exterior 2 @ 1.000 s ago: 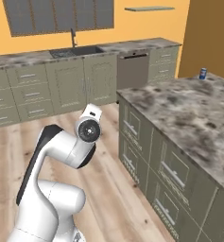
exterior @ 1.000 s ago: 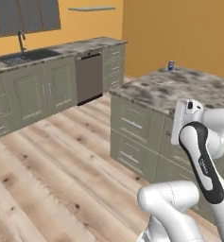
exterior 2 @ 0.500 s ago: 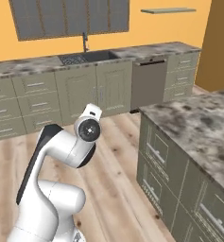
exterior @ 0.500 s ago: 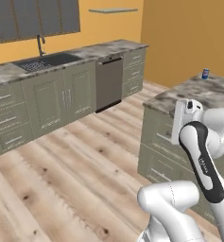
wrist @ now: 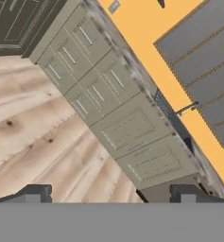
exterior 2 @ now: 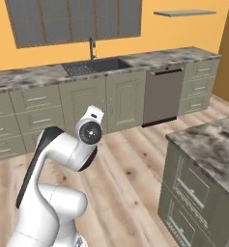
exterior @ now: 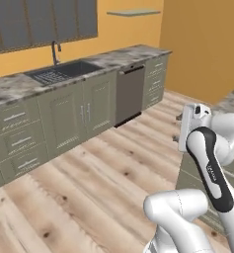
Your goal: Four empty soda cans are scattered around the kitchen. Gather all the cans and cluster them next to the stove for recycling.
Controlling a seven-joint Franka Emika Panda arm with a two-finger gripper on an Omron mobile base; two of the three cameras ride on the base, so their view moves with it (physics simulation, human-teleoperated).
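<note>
A: Since I'm after soda cans and a stove, where are they?
B: I saw a soda can on the island counter earlier, but can't place a stove from what I've got. I'm facing the sink run, with the faucet behind it, dishwasher just right of the sink cabinet, drawers on the left.
A: Gripper?
B: Gripper has jaws spread wide with nothing between them, looking at cabinet fronts and wood floor. Arm is tucked up close to the base.
A: What could go wrong?
B: My guess: the island counter sits near on the right, and its corner could clip the arm or base if I drive or swing carelessly. I could also roll past a can, small and easily missed.
A: Any writing or brands?
B: Faint lettering on the arm's dark link, too small to read.
</note>
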